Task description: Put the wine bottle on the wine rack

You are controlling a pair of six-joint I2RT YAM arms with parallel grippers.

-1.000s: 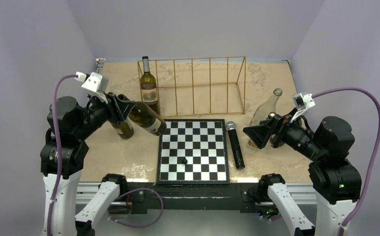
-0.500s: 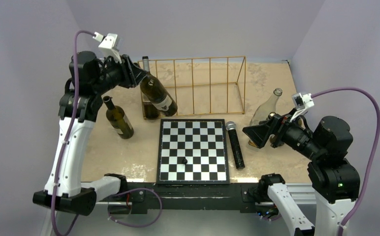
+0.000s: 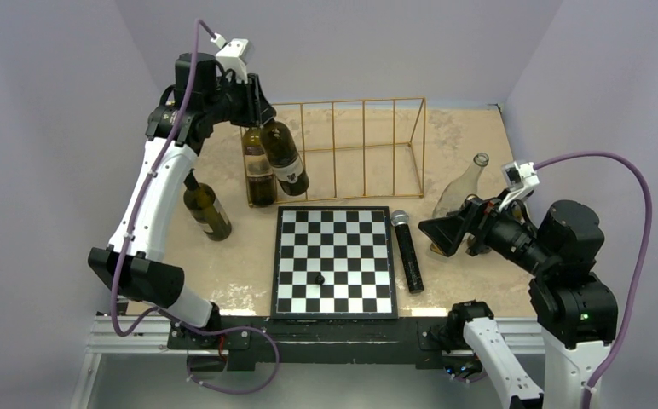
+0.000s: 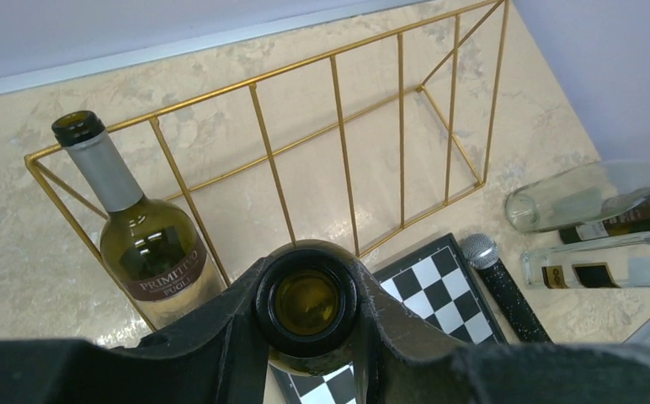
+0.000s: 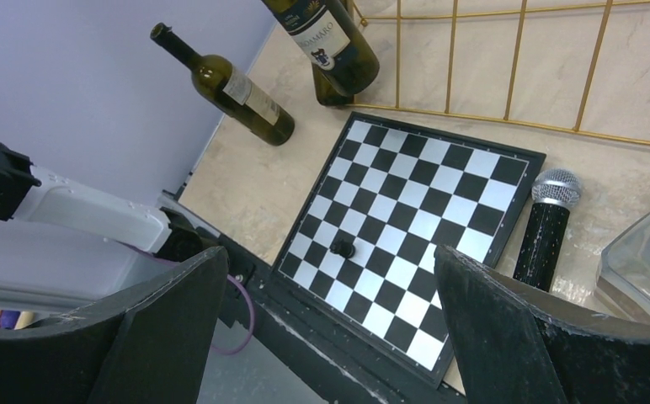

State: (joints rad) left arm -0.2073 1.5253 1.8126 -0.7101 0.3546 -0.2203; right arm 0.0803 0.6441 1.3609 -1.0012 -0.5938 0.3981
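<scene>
Top external view showed the left arm raised and reaching over the back-left part of the table point(image 3: 223, 260). The left gripper point(image 3: 263, 122) was clamped on the neck of the wine bottle point(image 3: 285, 158). That bottle hung clear of the table, tilted, with its neck up toward the gripper and its base down to the right. It hung at the left end of the wine rack point(image 3: 364, 146), against the rack's near long side. Whether its base was inside the gold wires or just in front of them could not be told.

A labelled bottle point(image 3: 258, 170) stood upright in the rack's leftmost compartment, just beside the held one. A dark bottle point(image 3: 207, 209) stood on the table left of the chessboard point(image 3: 334, 247), outside the rack. A small dark piece point(image 3: 318, 279) sat on the board. A microphone point(image 3: 407, 252) lay along the board's right edge, and a clear bottle point(image 3: 464, 186) stood beyond it.

From the left wrist, the black fingers point(image 4: 225, 341) pressed on both sides of the open bottle mouth.

The right gripper point(image 3: 447, 233) hovered high near the clear bottle. Its fingers point(image 5: 166, 324) were spread wide with nothing between them.
</scene>
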